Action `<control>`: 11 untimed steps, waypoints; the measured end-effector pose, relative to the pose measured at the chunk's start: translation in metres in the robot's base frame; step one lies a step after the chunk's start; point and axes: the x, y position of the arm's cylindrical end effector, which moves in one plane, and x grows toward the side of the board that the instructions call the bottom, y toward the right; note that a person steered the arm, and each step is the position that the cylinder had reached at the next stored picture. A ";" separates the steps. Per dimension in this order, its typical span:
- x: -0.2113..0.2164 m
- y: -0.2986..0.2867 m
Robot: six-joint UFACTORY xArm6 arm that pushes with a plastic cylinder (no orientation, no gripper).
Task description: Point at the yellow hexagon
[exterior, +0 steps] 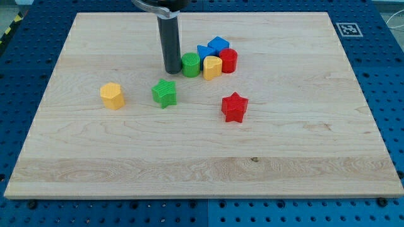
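The yellow hexagon point(112, 96) lies on the wooden board point(202, 164) at the view's left. My tip point(172, 70) rests on the board well to the hexagon's upper right, touching or almost touching the left side of a green cylinder point(190, 65). A green star point(165, 93) lies between the tip and the hexagon, just below the tip.
A tight cluster sits right of the tip: the green cylinder, a second yellow block point(212, 67), a red cylinder point(228, 60) and two blue blocks point(218, 45) point(204, 52). A red star point(234, 107) lies alone lower right. A marker tag point(349, 28) is at the board's top right corner.
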 end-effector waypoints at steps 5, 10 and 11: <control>0.013 -0.043; 0.059 -0.071; 0.074 -0.061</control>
